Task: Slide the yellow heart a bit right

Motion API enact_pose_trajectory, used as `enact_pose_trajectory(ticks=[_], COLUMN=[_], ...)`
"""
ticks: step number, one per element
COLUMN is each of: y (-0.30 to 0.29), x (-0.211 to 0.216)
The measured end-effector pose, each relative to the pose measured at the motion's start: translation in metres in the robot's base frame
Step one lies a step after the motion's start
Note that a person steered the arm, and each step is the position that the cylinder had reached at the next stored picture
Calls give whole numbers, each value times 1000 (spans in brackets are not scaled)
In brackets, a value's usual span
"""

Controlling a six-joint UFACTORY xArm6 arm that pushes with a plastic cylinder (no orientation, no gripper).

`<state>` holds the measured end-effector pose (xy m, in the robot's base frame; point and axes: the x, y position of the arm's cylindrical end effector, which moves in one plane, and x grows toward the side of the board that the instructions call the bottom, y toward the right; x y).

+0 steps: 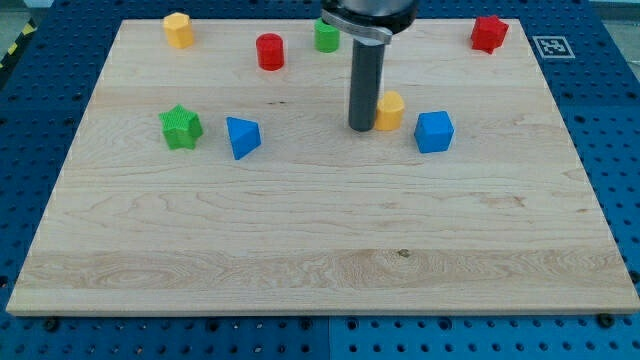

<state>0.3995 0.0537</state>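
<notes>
The yellow heart (391,110) lies on the wooden board (320,230), a little right of centre in the upper half. My tip (361,127) stands right against the heart's left side, partly hiding it. A blue cube (434,131) sits just to the right of the heart, a small gap apart. A second yellow block (179,30), a hexagon-like shape, lies at the board's top left.
A red cylinder (270,51) and a green block (327,36), partly hidden by the arm, lie near the top. A red star (489,33) is at the top right. A green star (181,127) and a blue triangle (242,137) lie at the left.
</notes>
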Motion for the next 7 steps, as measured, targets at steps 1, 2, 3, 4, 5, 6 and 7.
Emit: enact_pose_trajectory(ticks=[1, 2, 3, 4, 5, 6, 7], y=[7, 6, -2, -2, 10, 20, 20], x=[0, -2, -20, -15, -1, 0, 2])
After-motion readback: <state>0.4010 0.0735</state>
